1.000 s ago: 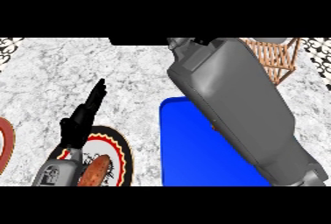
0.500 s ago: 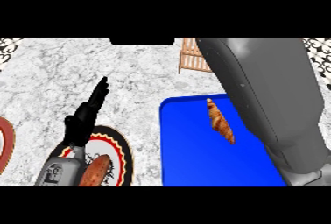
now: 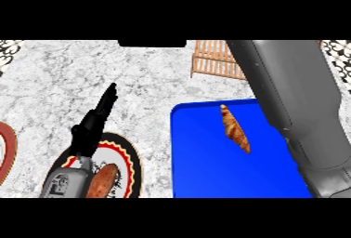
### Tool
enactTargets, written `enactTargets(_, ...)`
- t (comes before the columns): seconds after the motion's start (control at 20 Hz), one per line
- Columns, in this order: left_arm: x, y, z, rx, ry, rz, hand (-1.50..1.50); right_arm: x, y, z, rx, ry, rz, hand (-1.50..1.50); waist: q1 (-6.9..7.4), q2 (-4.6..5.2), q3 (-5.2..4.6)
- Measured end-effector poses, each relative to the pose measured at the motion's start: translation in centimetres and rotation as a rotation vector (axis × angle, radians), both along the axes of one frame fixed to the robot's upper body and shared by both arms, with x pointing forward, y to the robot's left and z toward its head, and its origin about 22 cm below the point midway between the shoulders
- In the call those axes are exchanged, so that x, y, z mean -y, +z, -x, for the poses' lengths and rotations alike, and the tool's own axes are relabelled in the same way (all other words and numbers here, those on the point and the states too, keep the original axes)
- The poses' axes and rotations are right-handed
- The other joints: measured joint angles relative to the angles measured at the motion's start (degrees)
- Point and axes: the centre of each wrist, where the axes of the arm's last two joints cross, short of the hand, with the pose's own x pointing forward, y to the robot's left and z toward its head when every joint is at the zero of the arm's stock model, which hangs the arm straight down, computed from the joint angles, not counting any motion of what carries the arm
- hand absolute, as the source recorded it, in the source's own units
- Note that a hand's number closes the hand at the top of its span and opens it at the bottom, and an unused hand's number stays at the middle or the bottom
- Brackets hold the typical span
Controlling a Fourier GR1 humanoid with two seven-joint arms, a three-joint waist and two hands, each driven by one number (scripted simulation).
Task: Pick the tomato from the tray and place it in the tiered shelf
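No tomato shows anywhere in the head view. The blue tray (image 3: 205, 158) lies at the lower middle with a brown croissant (image 3: 234, 128) on it. The wooden slatted tiered shelf (image 3: 215, 60) stands behind the tray at the top. My right forearm (image 3: 295, 102) runs from the lower right up past the shelf's right side and out of the top edge, so its hand is hidden. My left hand (image 3: 96, 122) rests at the lower left, open with its fingers straight and pointing away, above a plate's rim.
A plate with a patterned red and black rim (image 3: 129, 157) sits at the lower left, holding a brown sausage-like piece (image 3: 103, 182). A reddish-brown curved rim (image 3: 5, 148) shows at the far left edge. The marbled counter (image 3: 137, 79) stretches between them.
My right forearm has swung to the right and upward, uncovering the tray, the croissant and the shelf. The left hand has stayed where it was.
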Motion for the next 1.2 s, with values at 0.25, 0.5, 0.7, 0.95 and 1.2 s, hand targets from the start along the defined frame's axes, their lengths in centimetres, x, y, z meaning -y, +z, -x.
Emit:
enactTargets(0.25,-0.2,0.2,0.2,-0.003,-0.005,0.005,0.0,2.3,-1.4,-1.7,0.029,-0.021,-0.018,1.5,0.09,0.03,0.01)
enactTargets(0.5,-0.1,-0.2,-0.1,0.002,-0.001,0.003,0.0,4.0,-1.8,-2.0,0.164,0.074,-0.176,1.5,0.23,0.25,0.06)
enactTargets(0.7,0.1,0.0,0.1,0.003,0.004,0.0,0.0,5.3,-3.0,-3.1,0.203,0.1,-0.223,1.5,0.33,0.19,0.04)
enactTargets(0.95,-0.3,0.4,-0.1,-0.002,0.0,0.004,0.0,7.5,-3.3,-4.1,0.225,0.111,-0.245,1.5,0.2,0.1,0.03)
enactTargets(1.2,-0.1,0.6,0.1,0.001,-0.003,0.003,0.0,10.1,-4.4,-5.3,0.15,-0.058,-0.204,-1.5,-0.07,-0.01,-0.01)
